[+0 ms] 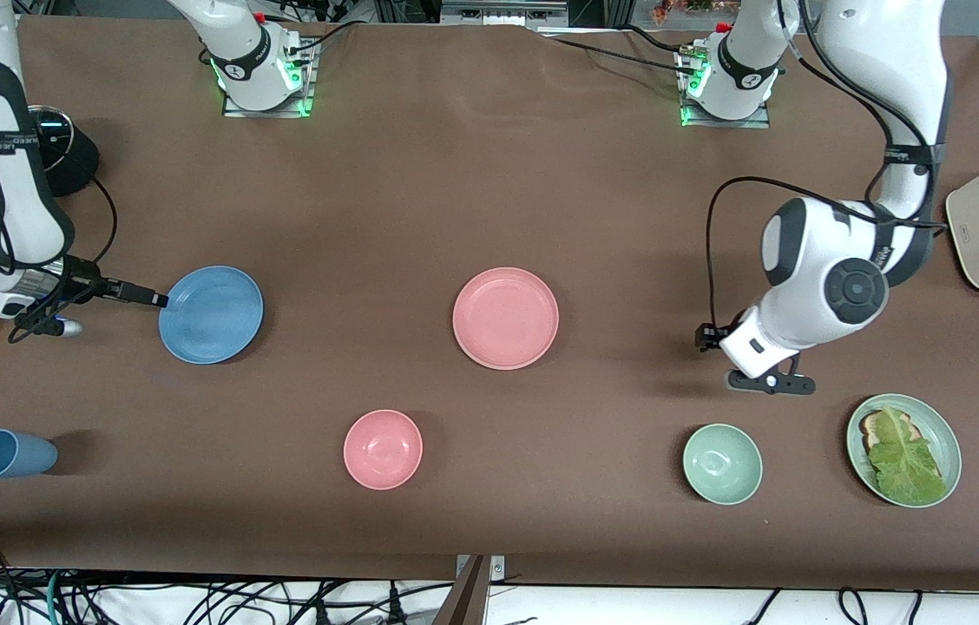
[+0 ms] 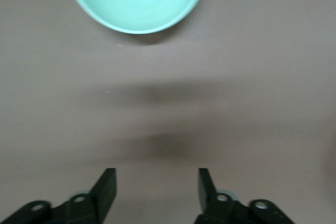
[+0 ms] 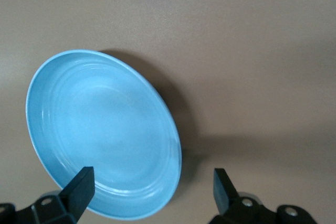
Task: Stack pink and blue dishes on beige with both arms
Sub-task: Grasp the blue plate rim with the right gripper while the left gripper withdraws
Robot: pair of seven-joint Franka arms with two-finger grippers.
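Brown tabletop (image 1: 489, 174) carries the blue plate (image 1: 211, 314) toward the right arm's end and the pink plate (image 1: 505, 318) mid-table; no beige plate shows. The right gripper (image 1: 161, 301) reaches in low with jaws spread wide at the blue plate's rim, holding nothing, apparently lining up a pinch. The left gripper (image 2: 156, 183), jaws apart and empty, hovers beside the green bowl (image 1: 722, 463).

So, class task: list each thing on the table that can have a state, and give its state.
Blue plate: flat, empty.
Pink plate: flat, empty.
Pink bowl: upright, empty.
Green bowl: upright, empty.
Blue cup: on its side.
Green plate: holds lettuce on toast.
Left claw: open.
Right claw: open.
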